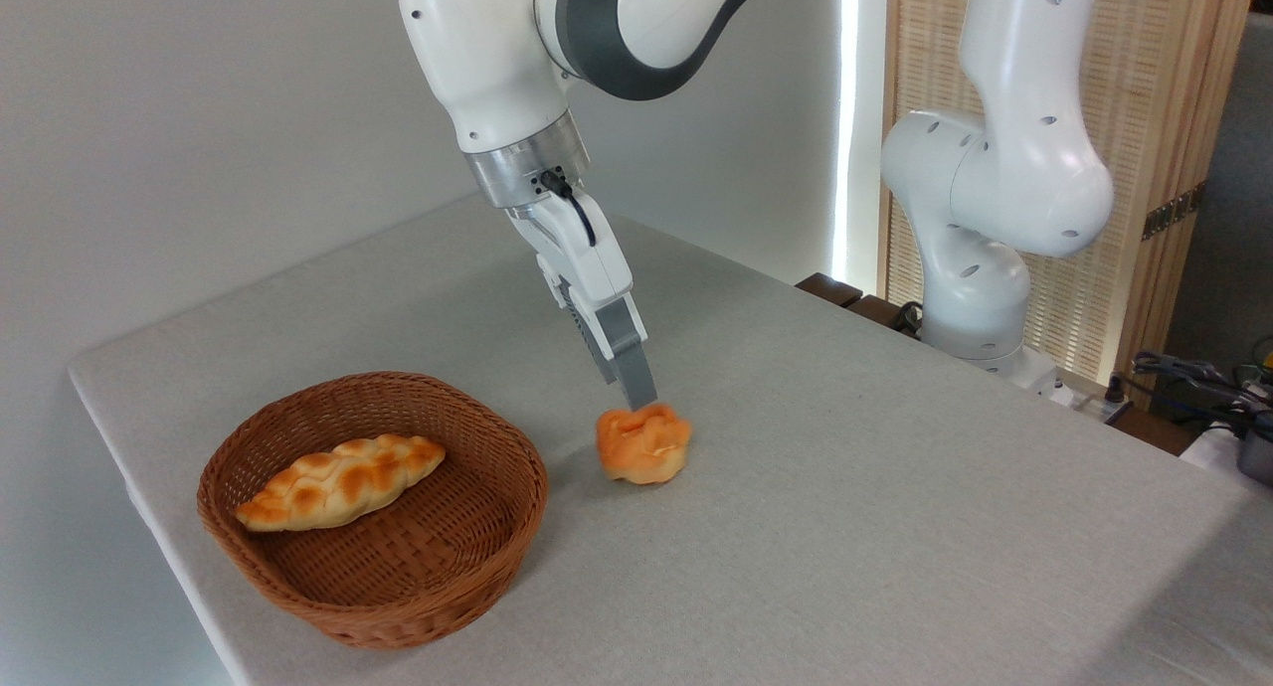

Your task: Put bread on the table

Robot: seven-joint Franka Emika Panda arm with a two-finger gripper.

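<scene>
The bread [644, 447], a small orange bun with a lumpy top, sits low on the light grey table [855, 487], just right of the basket. Its underside looks to be touching the cloth. My gripper [636, 400] reaches down at a slant from the upper left. Its grey fingers [631, 363] stand close together, and their tips are opening at the knotted top of the bread. I see the fingers nearly edge-on, so the gap between them is hard to make out.
A brown wicker basket [298, 567] stands at the front left of the table and holds a long pale braided loaf [340, 481]. The robot's white base [980, 258] rises at the table's far right edge, with cables [1193, 378] beyond it.
</scene>
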